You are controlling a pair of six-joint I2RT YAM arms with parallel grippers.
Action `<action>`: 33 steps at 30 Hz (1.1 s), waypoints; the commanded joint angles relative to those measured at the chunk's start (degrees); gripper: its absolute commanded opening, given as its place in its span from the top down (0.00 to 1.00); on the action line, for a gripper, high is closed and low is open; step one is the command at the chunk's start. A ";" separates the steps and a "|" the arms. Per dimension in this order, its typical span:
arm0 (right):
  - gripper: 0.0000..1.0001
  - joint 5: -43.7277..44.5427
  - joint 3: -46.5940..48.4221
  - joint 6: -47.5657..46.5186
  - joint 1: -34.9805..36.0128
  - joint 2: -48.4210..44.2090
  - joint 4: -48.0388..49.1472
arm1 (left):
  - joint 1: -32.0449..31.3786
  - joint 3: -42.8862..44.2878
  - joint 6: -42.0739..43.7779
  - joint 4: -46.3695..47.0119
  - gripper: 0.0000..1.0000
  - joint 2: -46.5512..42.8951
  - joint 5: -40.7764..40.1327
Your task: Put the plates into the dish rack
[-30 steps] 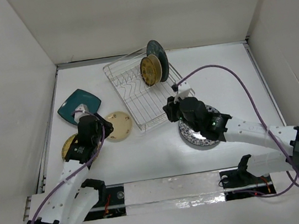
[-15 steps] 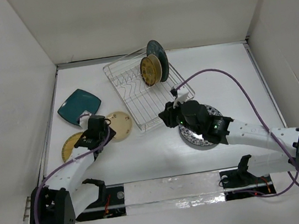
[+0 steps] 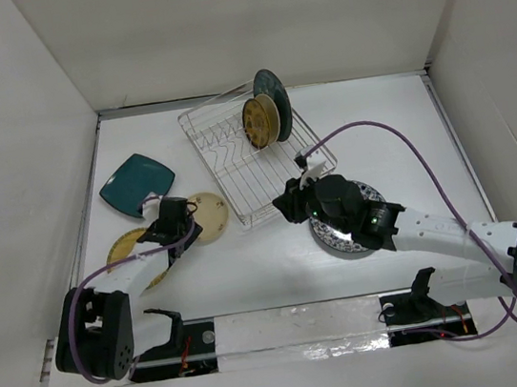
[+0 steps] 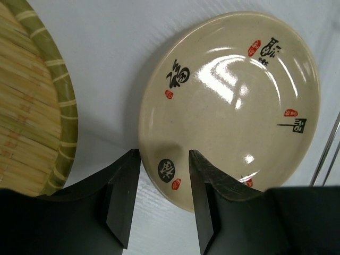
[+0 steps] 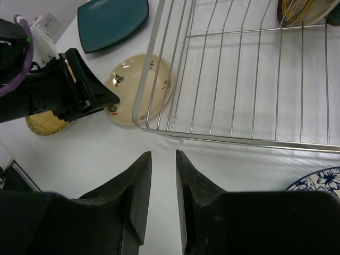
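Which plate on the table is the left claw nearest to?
The small cream plate with red and black characters: the left gripper has open fingers flanking its near edge. The straw-coloured plate lies beside it, the teal one farther off.

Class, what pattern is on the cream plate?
The cream plate carries black characters and red stamps; left wrist view shows it best.

The left gripper (image 4: 163,169) straddles the near rim of the cream plate (image 4: 234,95) (jaws apart); a yellowish plate (image 4: 32,106) lies just left of it.
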 commanded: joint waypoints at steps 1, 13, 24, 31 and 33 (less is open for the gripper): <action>0.69 -0.67 -0.37 0.53 0.53 -2.22 3.19 | 0.12 -1.20 -1.82 3.28 0.62 0.16 -0.75; 0.69 -0.15 0.07 0.35 0.53 -2.57 2.13 | -1.55 -3.23 -3.15 4.87 0.97 -0.10 -2.86; 0.69 -0.85 0.07 0.00 0.53 -3.10 2.04 | -2.07 0.46 2.74 -8.66 1.00 -12.31 -4.53; 0.67 -2.43 0.42 -0.88 0.53 -3.28 2.22 | -2.07 5.64 6.08 -13.85 1.00 -19.87 -1.81; 0.62 -3.31 0.16 -0.97 0.53 -3.63 2.83 | -2.07 8.36 8.44 -16.05 1.00 -20.41 -0.84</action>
